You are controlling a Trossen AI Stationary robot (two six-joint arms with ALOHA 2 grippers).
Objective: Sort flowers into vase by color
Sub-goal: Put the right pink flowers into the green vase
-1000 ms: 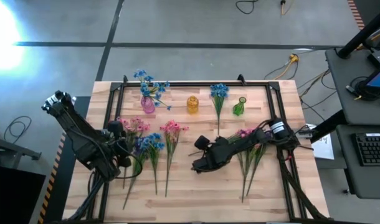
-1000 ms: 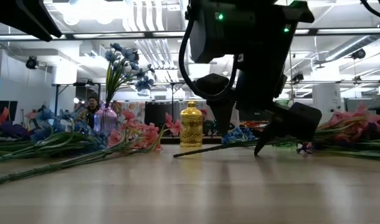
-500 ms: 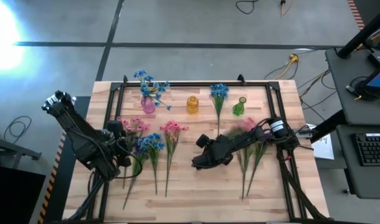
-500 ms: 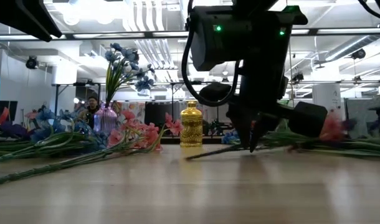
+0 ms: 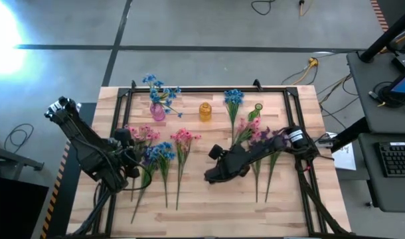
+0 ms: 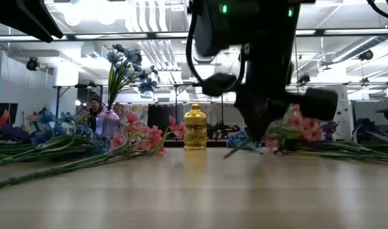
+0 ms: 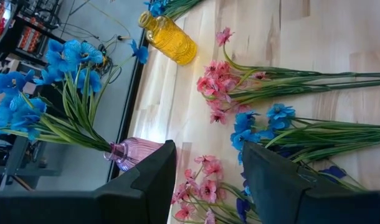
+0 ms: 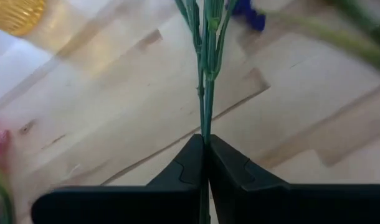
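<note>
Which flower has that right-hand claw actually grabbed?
Look at the wooden table, right of the yellow vase. The right gripper is shut on a pink flower by its thin green stem, blossoms pointing toward the green vase. Unlike its neighbours, it slants.

A keyboard point(image 5: 396, 159) sits on a desk point(image 5: 382, 174) at the frame's right edge. A yellow-ended cable point(image 5: 311, 64) lies on the floor point(image 5: 189, 26), upper right.

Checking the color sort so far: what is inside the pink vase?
The pink vase holds blue flowers, their green stems fanning out of its neck in the left wrist view. No other color shows there. The stem ends inside are hidden by the tinted glass.
</note>
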